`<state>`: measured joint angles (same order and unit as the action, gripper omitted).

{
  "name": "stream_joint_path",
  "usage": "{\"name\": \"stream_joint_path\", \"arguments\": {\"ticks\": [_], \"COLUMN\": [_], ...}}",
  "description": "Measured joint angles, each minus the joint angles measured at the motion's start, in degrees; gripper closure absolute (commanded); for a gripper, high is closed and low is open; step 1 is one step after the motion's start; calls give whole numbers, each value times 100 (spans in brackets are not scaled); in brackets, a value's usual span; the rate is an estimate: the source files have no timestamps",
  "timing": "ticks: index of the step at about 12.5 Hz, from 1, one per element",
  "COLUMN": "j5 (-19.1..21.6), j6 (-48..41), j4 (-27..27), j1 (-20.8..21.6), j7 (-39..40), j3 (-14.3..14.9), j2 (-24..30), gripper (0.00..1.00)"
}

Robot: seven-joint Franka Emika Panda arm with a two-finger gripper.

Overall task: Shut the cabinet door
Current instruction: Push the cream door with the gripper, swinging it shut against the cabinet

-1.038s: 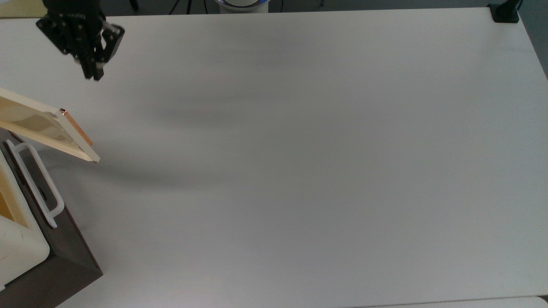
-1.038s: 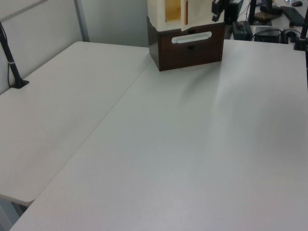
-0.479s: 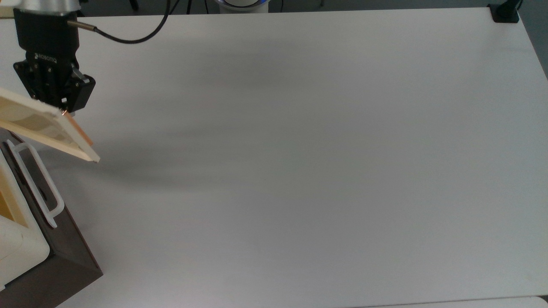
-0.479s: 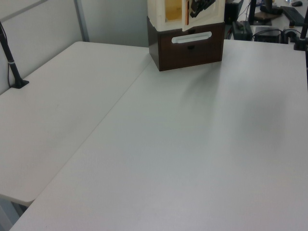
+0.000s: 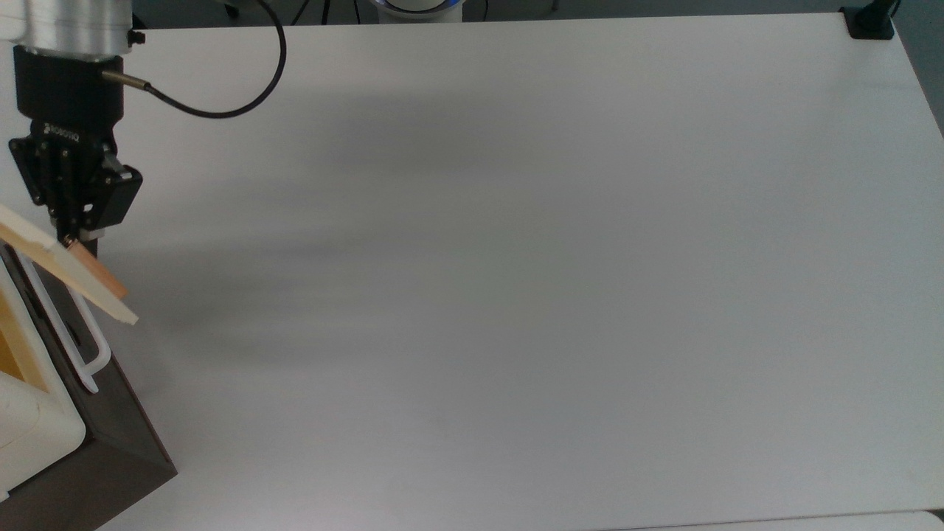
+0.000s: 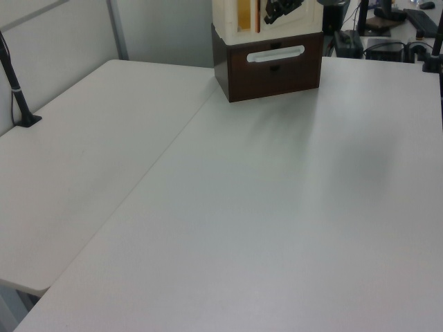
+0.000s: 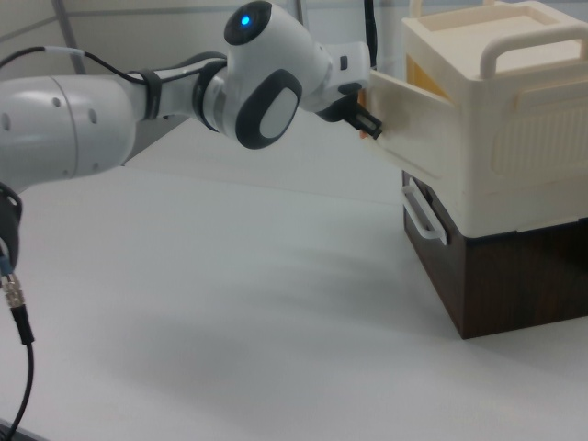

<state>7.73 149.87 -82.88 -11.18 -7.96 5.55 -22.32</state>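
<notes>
Evidently mid-push, the gripper (image 5: 71,234) stands with its fingers pinched together, holding nothing, the tip resting on the outer face of the door (image 5: 110,304) at the upper end of the orange handle (image 5: 99,276). Clenched fingers likely serve as a single blunt pusher, since a swinging panel needs a shove rather than a grasp.

In the top view, the arm comes in from 12 o'clock and meets the door at the table's (image 5: 516,295) 9 o'clock edge. The door hangs ajar, its free edge pointing toward 4 o'clock and away from the cabinet (image 5: 29,420), which fills the 8 o'clock corner. Contact near the handle, far from the hinge, probably gives the most leverage.

The right view shows the panel angled off the cream body, a wedge of gap left behind it, so the closing looks partly done. Below the door, the white loop handle (image 5: 88,354) sits on the dark brown front, clear of the gripper. Finishing seems to call for pressing on toward 7 o'clock until the panel lies flush; a tip sliding off the handle end is the likely risk.
</notes>
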Motion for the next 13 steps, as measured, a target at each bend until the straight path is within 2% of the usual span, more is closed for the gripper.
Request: {"name": "stream_joint_path", "arguments": {"ticks": [4,13], "j5": [0,-2], "j6": [542,755], "j4": [435,709], "j1": [-72,-355], "j7": [-4,205], "j3": [1,8], "j2": [-562,-673], "gripper": [84,84]}}
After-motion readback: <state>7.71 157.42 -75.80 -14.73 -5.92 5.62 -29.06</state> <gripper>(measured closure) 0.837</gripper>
